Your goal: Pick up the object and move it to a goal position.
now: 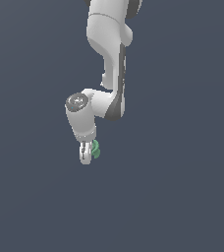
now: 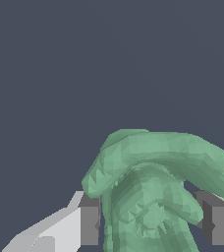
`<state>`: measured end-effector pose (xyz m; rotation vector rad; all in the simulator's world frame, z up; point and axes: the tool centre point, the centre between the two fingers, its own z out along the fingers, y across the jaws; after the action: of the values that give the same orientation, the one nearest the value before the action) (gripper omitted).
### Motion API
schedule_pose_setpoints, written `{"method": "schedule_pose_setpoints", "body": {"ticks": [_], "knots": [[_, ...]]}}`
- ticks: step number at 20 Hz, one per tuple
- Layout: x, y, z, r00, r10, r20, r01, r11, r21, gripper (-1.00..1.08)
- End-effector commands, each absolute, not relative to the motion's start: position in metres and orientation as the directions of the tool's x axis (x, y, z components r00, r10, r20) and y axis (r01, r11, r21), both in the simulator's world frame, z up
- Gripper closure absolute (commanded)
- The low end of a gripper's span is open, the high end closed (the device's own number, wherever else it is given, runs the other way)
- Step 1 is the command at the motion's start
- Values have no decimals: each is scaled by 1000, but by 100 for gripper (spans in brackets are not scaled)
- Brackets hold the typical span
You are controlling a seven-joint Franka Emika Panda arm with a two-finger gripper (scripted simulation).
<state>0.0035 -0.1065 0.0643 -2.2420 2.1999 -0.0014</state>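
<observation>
The object is a green lumpy thing with curled ridges. It fills most of the space between my two grey pads, which don't both touch it. In the exterior view my white gripper points downward below the arm's wrist. The object shows there as a small green lump at the fingers, on the exterior view's right side of them. My gripper is open around it. I cannot tell from either view whether the object rests on the floor or hangs above it. No goal marker shows in either view.
Plain dark grey-blue ground fills both views all around the arm. The white arm comes down from the top of the exterior view. No other objects or edges show.
</observation>
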Motion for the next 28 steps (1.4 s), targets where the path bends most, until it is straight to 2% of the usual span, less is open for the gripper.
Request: {"method": "schedule_pose_setpoints", "body": {"ticks": [1,14,28], "knots": [[3,-106,64,19,-1000,0,-1000,-19,0,108],[-8,-83,76,20,-1000,-1,-1000,-20,-1,108],[-59,22,131,20,-1000,-1,-1000,-20,-1,108]]}}
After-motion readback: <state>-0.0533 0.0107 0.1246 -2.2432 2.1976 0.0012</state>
